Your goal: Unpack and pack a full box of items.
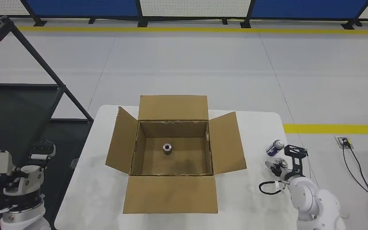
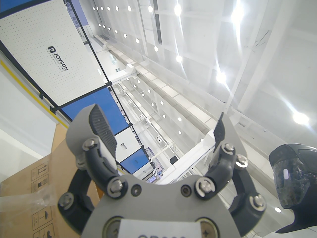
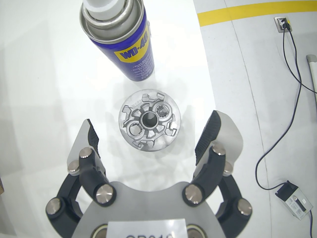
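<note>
An open cardboard box (image 1: 172,152) sits mid-table, flaps spread; a small round metal part (image 1: 167,148) lies on its floor. Near the table's right edge stand a blue spray can (image 1: 275,148) (image 3: 121,38) and a round metal gear-like part (image 1: 276,167) (image 3: 149,123). My right gripper (image 3: 153,134) hovers open just above that metal part, its pads apart on either side and touching nothing. My left gripper (image 2: 158,130) is off the table's left side, pointing up at the ceiling, open and empty. The box's outer wall (image 2: 37,182) shows beside it.
The white table (image 1: 253,195) has bare surface around the box. A black frame (image 1: 34,63) stands at the far left. On the floor to the right lie a cable (image 3: 292,50) and a small black unit (image 3: 294,201).
</note>
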Robot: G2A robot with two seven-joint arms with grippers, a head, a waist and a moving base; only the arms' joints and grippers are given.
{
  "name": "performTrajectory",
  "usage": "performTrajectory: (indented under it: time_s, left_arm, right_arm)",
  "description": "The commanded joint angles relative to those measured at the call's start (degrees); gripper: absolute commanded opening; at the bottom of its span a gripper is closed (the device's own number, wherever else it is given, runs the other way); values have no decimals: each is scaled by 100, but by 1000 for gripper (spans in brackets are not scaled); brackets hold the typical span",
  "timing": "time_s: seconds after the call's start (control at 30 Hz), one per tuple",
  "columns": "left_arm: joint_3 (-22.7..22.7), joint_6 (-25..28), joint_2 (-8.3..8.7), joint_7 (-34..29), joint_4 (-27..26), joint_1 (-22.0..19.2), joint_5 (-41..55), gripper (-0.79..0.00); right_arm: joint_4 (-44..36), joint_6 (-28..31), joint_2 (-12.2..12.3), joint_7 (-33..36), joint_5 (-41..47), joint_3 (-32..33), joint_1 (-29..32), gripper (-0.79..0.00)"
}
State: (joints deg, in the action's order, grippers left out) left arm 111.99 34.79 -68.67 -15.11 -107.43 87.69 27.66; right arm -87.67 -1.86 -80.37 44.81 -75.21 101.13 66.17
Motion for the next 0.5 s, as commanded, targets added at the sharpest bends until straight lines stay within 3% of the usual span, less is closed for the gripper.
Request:
performTrajectory:
  time_s: [0.0, 0.1, 0.13, 0.2, 0.37, 0.47]
  left_arm:
    - [0, 0, 0, 0, 0, 0, 0, 0]
    - [0, 0, 0, 0, 0, 0, 0, 0]
    - [0, 0, 0, 0, 0, 0, 0, 0]
    - [0, 0, 0, 0, 0, 0, 0, 0]
    - [0, 0, 0, 0, 0, 0, 0, 0]
    - [0, 0, 0, 0, 0, 0, 0, 0]
  right_arm:
    - [50, 3, 9, -18, 24, -14, -27, -65]
    - [115, -3, 24, -35, 63, -41, -68, -200]
    - [132, -4, 29, -46, 75, -48, -79, -397]
    - [161, -16, 40, -54, 97, -63, -99, -453]
    - [135, -64, 65, -66, 137, -88, -118, -705]
    - [12, -122, 80, -114, 128, -91, -75, -785]
